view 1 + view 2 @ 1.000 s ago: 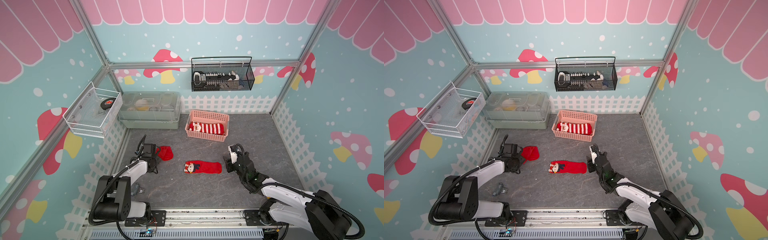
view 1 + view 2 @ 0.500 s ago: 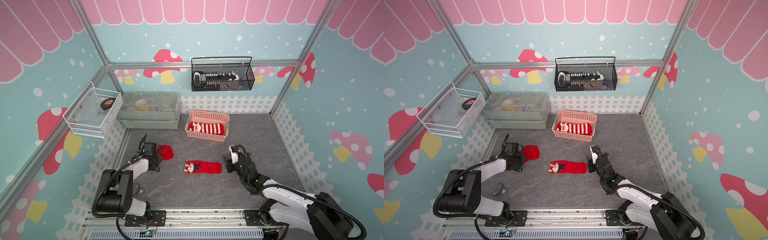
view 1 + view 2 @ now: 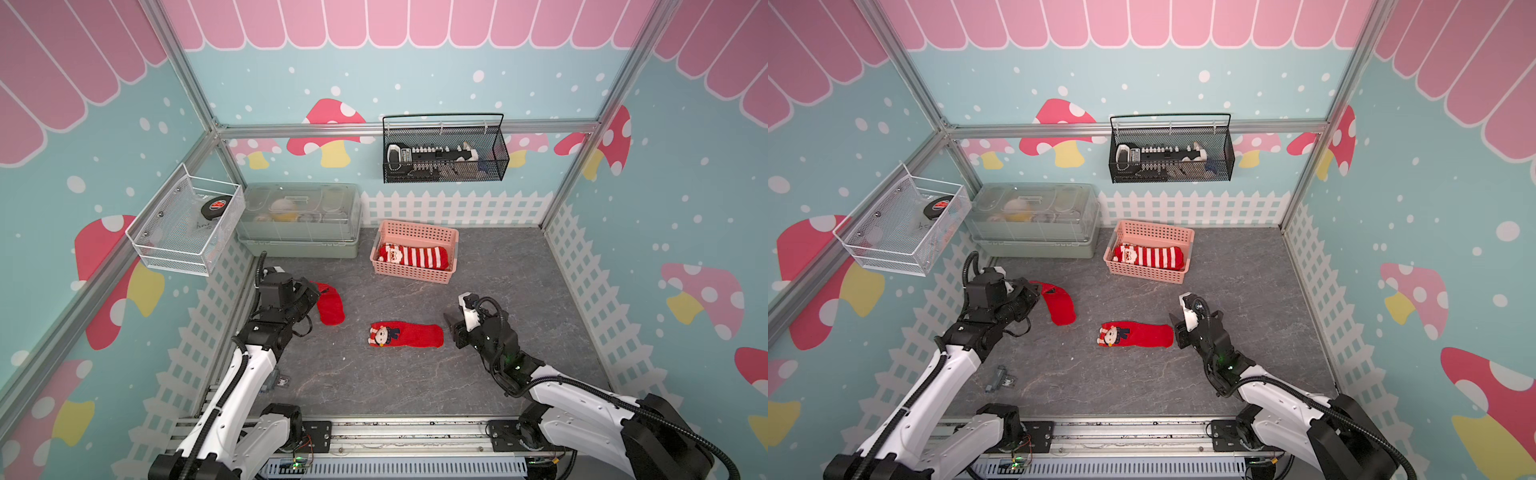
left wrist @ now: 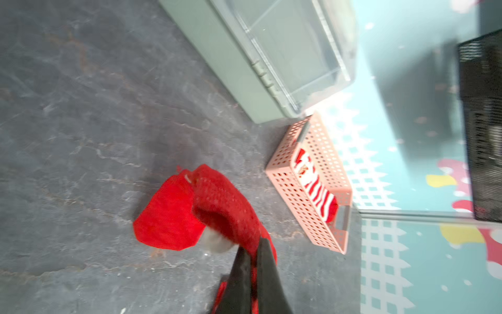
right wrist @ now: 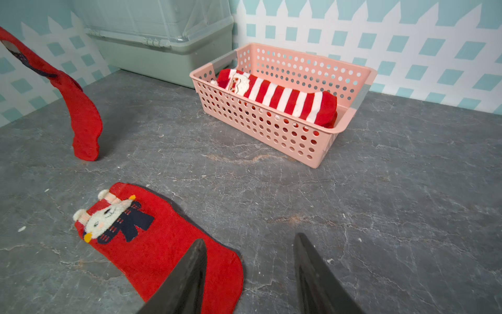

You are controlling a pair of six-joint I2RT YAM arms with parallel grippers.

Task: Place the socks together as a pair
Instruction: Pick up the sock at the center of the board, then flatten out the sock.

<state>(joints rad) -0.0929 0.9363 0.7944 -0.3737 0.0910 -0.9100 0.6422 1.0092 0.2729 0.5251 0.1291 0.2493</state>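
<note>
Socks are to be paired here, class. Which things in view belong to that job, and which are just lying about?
Job: hanging red sock, pinched by the left gripper; flat red sock; striped sock; right gripper, open.
Lying about: pink basket; green box; black wire basket; white wire tray.

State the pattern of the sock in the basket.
The sock: red-and-white stripes, Santa face; right wrist view.

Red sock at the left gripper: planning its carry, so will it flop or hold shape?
Probably floppy: held by the left gripper, the sock hangs bent down to the floor. Likely not slippery: the fuzzy knit bunches in the shut jaws.
</note>
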